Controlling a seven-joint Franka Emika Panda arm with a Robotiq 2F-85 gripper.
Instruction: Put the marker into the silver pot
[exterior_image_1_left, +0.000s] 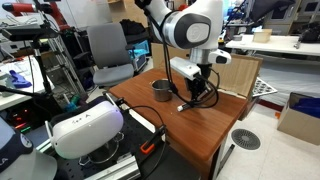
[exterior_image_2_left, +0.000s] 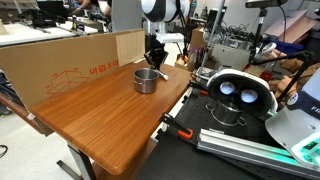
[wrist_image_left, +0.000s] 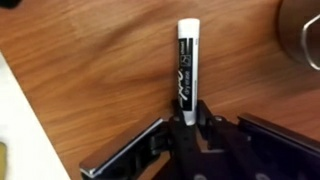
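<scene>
Marker (wrist_image_left: 185, 65) is what we look at first: in the wrist view it stands out from the hand (wrist_image_left: 185, 122) as a slim black stick with white lettering and a whitish end pointing away from the camera. Its other end is pinched between the two dark fingers (wrist_image_left: 150, 140), so we take the hand to be clenched on it. Whether the far end touches the wood we cannot tell. In the same view the silver pot (wrist_image_left: 303, 35) shows only as a blurred metal edge at the upper right, with bare tabletop (wrist_image_left: 90, 70) between it and the marker. In both exterior views the hand (exterior_image_1_left: 197, 92) (exterior_image_2_left: 155, 55) hangs low over the tabletop (exterior_image_1_left: 210, 125) (exterior_image_2_left: 110, 125) just beside the silver pot (exterior_image_1_left: 161, 90) (exterior_image_2_left: 146, 80), which stands upright near the middle of the wood. A cardboard box (exterior_image_2_left: 70, 60) lines one long edge of the tabletop, close behind the pot. Off the opposite edge sits a white headset-shaped device (exterior_image_1_left: 85, 128) (exterior_image_2_left: 240, 95). A grey office chair (exterior_image_1_left: 108, 55) stands further back, well apart from the pot.
</scene>
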